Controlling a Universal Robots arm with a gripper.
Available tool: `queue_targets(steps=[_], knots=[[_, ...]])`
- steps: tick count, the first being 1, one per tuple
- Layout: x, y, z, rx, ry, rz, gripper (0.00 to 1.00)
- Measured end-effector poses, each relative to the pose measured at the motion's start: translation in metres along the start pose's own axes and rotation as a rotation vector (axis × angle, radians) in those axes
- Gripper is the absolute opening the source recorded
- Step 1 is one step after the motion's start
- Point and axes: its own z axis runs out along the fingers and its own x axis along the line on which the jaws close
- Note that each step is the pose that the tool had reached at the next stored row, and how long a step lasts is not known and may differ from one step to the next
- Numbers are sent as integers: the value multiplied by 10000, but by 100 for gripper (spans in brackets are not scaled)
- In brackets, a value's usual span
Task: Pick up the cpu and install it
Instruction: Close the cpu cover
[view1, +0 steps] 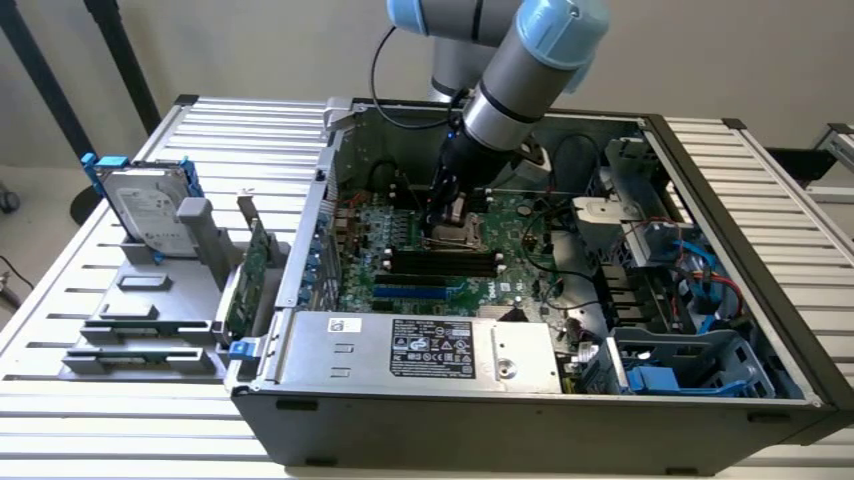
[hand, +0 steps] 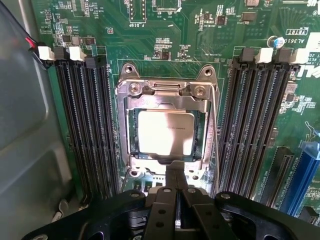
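The cpu, a small square chip with a dull silver top, lies flat inside the silver metal-framed socket on the green motherboard. My gripper is shut, its joined black fingertips resting at the cpu's near edge with nothing held between them. In the exterior view the arm reaches down into the open computer case, and the gripper stands right over the socket in the middle of the board.
Black memory slots flank the socket, and a thin metal lever runs along one side. A silver hard drive in blue brackets stands outside the case on the exterior view's left. Cables and drive bays crowd the case's right.
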Motion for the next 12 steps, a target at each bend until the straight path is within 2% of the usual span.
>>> queue_targets(steps=[12], knots=[[0, 18, 53, 4, 31, -11, 11]])
